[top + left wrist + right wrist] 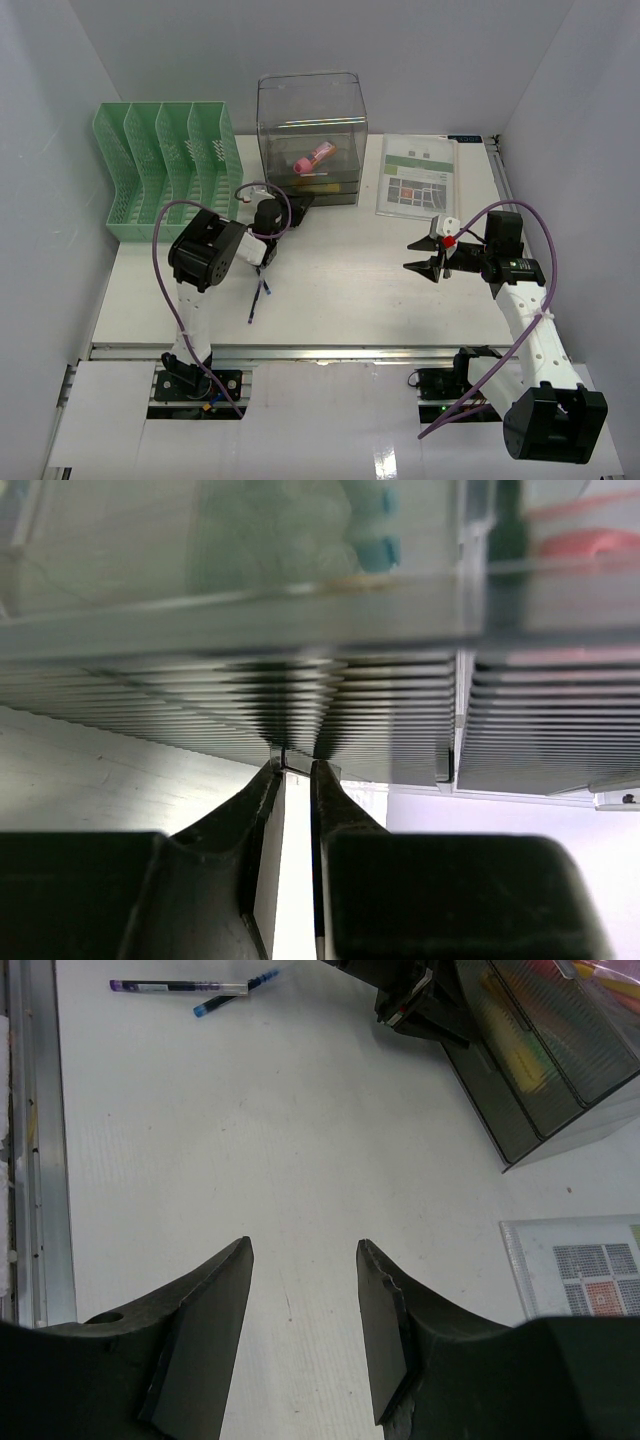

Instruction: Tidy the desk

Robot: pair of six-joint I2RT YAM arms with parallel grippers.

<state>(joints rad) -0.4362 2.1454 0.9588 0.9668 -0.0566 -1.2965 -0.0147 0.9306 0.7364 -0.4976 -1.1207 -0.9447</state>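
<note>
Behind its silver rail, the white desk carries two pens toward its left side. The right gripper hangs over bare tabletop, jaws well apart and empty, while the left gripper is narrowed to a slit around a small tab on the ribbed drawer front of the clear box; whether it clamps cannot be told. Farthest back stand a green file sorter on the left and a printed sheet on the right.

Rack at the desk's far left corner, drawer box right of it. Sheet far right. Pens toward the near edge.
</note>
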